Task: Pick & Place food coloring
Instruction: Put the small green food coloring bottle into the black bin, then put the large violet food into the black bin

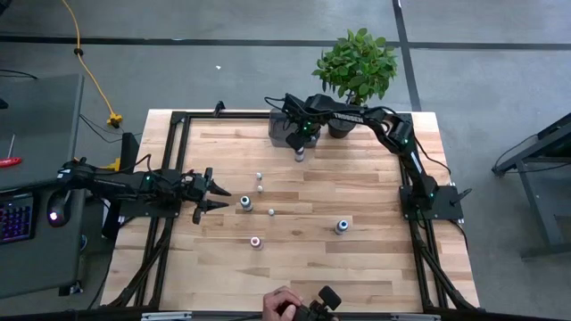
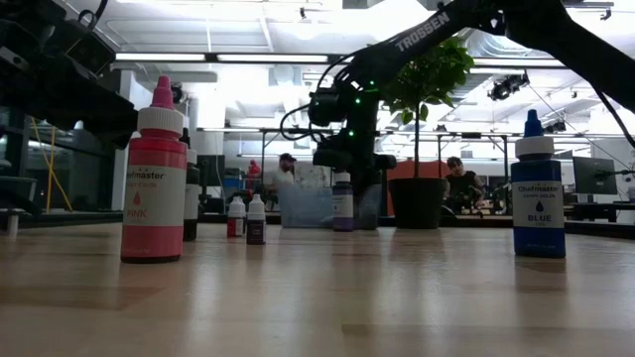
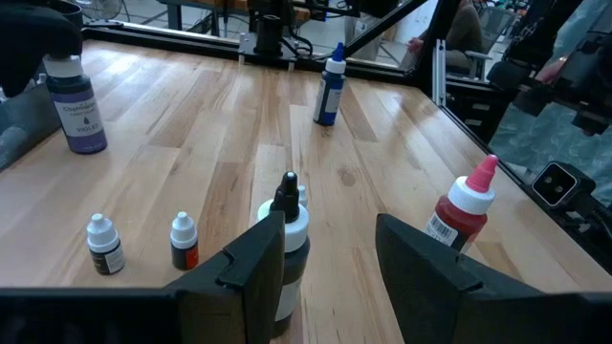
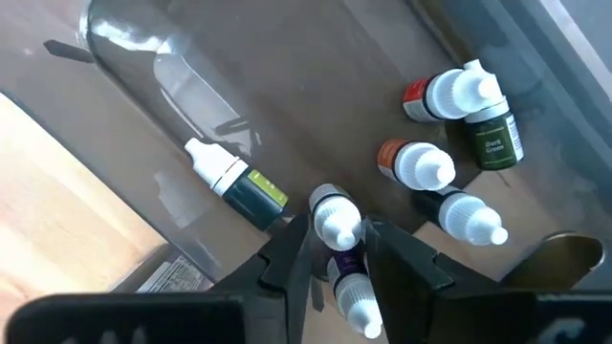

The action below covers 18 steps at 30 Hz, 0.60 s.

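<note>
Food coloring bottles stand on the wooden table: a pink one (image 2: pixel 154 178), a blue one (image 2: pixel 537 193), a violet one (image 1: pixel 300 153), a black-tipped one (image 3: pixel 287 225) and three tiny ones (image 3: pixel 103 244) (image 3: pixel 184 239). Several more tiny bottles lie in the grey tray (image 1: pixel 282 125) at the far edge. My right gripper (image 4: pixel 337 234) points down into the tray, its fingers slightly apart on either side of a white-capped bottle (image 4: pixel 335 218). My left gripper (image 3: pixel 320 258) waits open at the table's left, just short of the black-tipped bottle. My right gripper's fingers (image 4: pixel 292 250) stand close on either side of the tiny bottle's white cap (image 4: pixel 337 212), coming from above and pointing down. The bottle is down among the others in the tray. Whether the fingers touch it I cannot tell.
A potted green plant (image 1: pixel 355 67) stands just right of the tray at the far edge. A person's hand (image 1: pixel 284 306) holds a device at the near edge. Bare wood lies between the scattered bottles and the near edge.
</note>
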Available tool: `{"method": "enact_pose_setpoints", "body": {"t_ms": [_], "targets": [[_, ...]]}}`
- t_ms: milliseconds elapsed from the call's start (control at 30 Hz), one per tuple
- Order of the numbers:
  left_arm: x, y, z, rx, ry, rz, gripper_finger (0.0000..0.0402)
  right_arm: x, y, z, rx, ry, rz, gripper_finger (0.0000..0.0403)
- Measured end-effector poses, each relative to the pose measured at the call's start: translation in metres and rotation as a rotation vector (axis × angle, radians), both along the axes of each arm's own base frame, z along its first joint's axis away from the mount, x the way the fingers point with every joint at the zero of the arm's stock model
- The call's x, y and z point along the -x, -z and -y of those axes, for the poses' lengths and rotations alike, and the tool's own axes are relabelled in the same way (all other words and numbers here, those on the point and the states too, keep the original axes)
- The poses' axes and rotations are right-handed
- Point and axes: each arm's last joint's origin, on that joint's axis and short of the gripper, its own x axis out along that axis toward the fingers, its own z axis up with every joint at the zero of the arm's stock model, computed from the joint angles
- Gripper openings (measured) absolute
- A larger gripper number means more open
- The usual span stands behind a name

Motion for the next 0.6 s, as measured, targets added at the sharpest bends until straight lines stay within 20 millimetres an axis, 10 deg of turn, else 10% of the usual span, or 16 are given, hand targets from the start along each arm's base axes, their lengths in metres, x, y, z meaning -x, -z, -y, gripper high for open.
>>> {"method": "enact_pose_setpoints", "body": {"t_ms": [600], "targets": [[0.000,0.000,0.000,0.000,0.000,0.000,0.0163,0.008,-0.050,-0.014,0.041,-0.033,0.094,0.0111]]}}
